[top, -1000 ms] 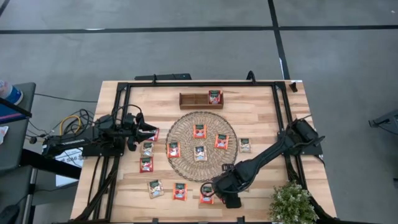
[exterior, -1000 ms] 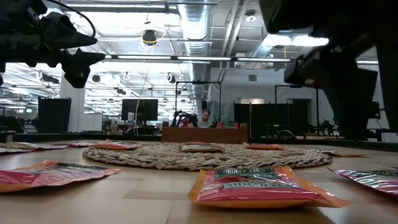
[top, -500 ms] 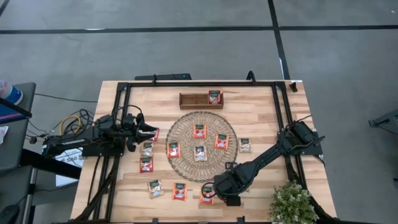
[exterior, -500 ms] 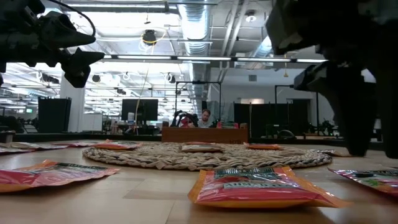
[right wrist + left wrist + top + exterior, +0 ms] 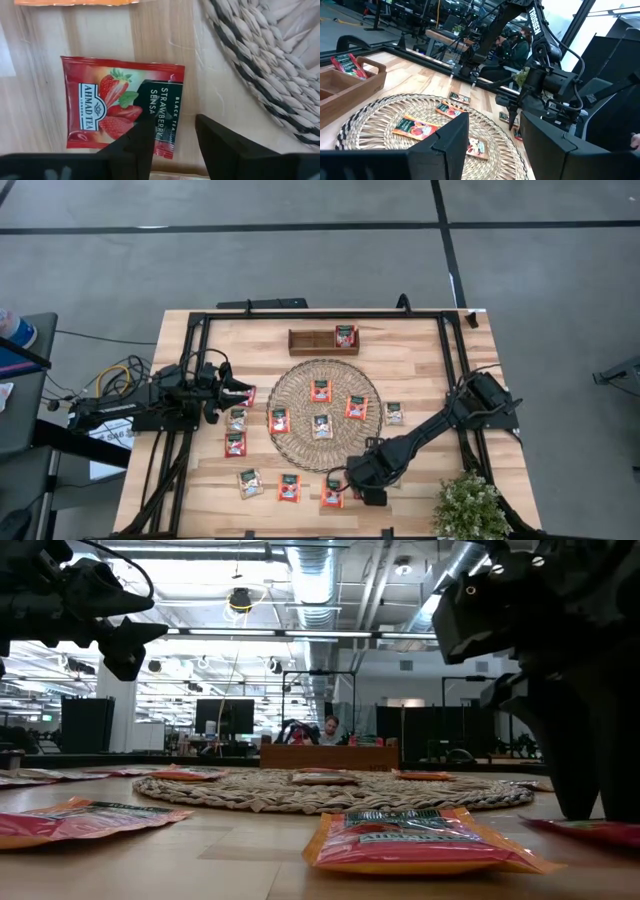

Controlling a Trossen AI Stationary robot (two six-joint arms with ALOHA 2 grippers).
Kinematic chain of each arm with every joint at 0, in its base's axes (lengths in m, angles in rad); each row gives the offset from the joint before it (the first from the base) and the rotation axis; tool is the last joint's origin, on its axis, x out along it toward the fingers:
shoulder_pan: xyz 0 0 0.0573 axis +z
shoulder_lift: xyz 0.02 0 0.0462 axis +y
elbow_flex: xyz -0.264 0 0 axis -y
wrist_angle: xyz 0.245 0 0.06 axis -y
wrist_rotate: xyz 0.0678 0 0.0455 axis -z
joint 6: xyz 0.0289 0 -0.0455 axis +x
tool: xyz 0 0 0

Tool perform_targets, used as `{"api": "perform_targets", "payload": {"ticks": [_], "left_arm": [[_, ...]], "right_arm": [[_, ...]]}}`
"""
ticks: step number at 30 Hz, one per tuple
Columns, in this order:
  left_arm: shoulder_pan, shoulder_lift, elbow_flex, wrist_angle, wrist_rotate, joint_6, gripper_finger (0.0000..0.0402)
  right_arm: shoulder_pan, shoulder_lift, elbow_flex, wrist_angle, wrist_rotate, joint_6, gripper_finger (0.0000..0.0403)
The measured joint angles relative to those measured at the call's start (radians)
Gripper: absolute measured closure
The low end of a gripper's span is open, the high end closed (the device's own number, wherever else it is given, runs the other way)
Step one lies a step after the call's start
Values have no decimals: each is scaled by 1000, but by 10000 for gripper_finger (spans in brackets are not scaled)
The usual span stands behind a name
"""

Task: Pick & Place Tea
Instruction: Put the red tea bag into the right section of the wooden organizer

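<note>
The tea is several small flat sachets, mostly red-orange, lying flat on the table and on the round woven mat [image 5: 324, 414]. One red strawberry sachet [image 5: 122, 107] lies near the table's front edge [image 5: 333, 495]. My right gripper [image 5: 175, 135] points down right over it, open, one finger over the sachet's edge nearest the mat, the other over bare wood. In the low view its fingers [image 5: 600, 790] reach down almost to the sachet [image 5: 590, 832]. My left gripper [image 5: 240, 392] waits at the table's left, level and open, with nothing in it. My right gripper comes from above, pointing down, with one finger [image 5: 137, 142] over the sachet's edge [image 5: 167, 117] on the mat's side. The sachet lies flat on the wood. Whether the fingertips touch it I cannot tell.
A brown wooden tray [image 5: 310, 340] at the far side holds one red sachet [image 5: 345, 336]. More sachets lie on the wood at the left [image 5: 236, 443] and front [image 5: 289, 487]. A potted plant [image 5: 468, 508] stands at the near right corner. A black frame [image 5: 450, 370] borders the table.
My right gripper has gone down toward the strawberry sachet at the table's front edge, and its fingers now stand close above it. The sachet has stayed flat where it was.
</note>
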Motion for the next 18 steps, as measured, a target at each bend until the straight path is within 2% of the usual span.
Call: {"api": "perform_targets", "payload": {"ticks": [18], "left_arm": [[0, 0, 0, 0, 0, 0, 231]], "right_arm": [[11, -1, -3, -4, -21, 17, 381]]}}
